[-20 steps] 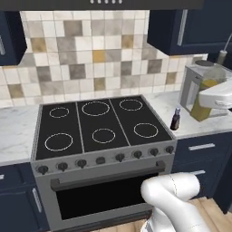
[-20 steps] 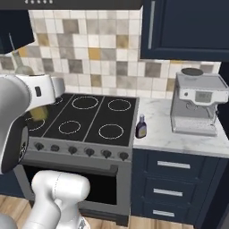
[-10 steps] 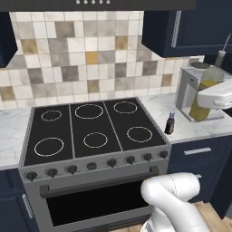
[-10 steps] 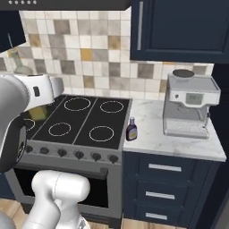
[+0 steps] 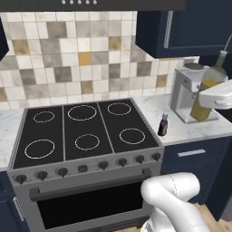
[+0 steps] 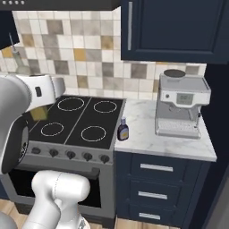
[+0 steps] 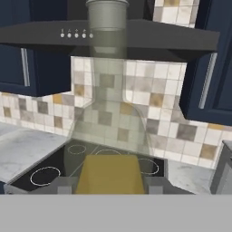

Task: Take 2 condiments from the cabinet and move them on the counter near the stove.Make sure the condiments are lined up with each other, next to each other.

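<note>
My gripper (image 7: 108, 186) is shut on the tall clear oil bottle (image 7: 108, 136), whose yellow-olive oil sits low between the fingertips (image 7: 63, 185). From the left base view this bottle (image 5: 206, 93) hangs upright at the far right, in front of the coffee machine, held by the white hand (image 5: 218, 97). In the right base view its thin neck (image 6: 19, 62) rises behind the arm at the left. The shorter dark bottle (image 5: 162, 125) (image 6: 123, 130) with a blue cap stands on the marble counter (image 5: 195, 129) (image 6: 143, 129) just right of the stove (image 5: 81, 136) (image 6: 80, 120). The cabinet is in view.
A steel coffee machine (image 5: 186, 93) (image 6: 181, 105) stands on the counter right of the dark bottle. Navy door cabinets (image 6: 174, 31) and a range hood (image 7: 108, 38) hang above. Drawers (image 6: 156, 179) lie under the counter.
The whole picture has slid left in both base views, so the base has moved to the right. The oil bottle stays in the gripper; the dark bottle stays put.
</note>
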Available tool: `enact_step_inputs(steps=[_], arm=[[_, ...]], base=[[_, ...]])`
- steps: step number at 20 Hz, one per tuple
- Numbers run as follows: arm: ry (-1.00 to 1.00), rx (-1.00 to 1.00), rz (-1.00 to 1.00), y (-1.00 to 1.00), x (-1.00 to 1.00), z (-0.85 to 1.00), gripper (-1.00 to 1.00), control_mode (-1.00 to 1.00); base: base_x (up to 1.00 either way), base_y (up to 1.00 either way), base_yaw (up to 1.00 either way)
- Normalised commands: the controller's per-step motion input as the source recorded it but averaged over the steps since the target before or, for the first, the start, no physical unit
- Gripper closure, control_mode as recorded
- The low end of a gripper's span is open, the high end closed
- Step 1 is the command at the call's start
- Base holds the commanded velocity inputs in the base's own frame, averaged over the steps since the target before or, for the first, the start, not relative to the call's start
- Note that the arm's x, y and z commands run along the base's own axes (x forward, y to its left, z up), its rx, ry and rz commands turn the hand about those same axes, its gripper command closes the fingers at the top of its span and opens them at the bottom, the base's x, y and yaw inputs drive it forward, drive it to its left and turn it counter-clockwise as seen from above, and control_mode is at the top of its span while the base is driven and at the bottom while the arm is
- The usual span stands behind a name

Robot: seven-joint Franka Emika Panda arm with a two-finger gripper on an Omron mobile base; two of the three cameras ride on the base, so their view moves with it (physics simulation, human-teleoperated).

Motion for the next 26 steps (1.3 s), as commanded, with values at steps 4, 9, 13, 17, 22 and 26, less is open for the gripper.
enact_step_inputs(steps=[4, 9, 13, 17, 22, 26], arm=[[0.00, 0.00, 0.00, 0.00, 0.00, 0.00, 1.00, 1.00], [0.00, 0.00, 0.00, 0.00, 0.00, 0.00, 1.00, 1.00], [0.00, 0.00, 0.00, 0.00, 0.00, 0.00, 1.00, 1.00], [0.00, 0.00, 0.00, 0.00, 0.00, 0.00, 1.00, 1.00], [0.00, 0.00, 0.00, 0.00, 0.00, 0.00, 1.00, 1.00], [0.00, 0.00, 0.00, 0.00, 0.00, 0.00, 1.00, 1.00]], base=[[0.32, -0.03, 0.00], [0.40, -0.13, 0.00], [0.42, -0.15, 0.00], [0.42, -0.14, 0.00], [0.41, -0.17, 0.00], [0.44, -0.21, 0.00]])
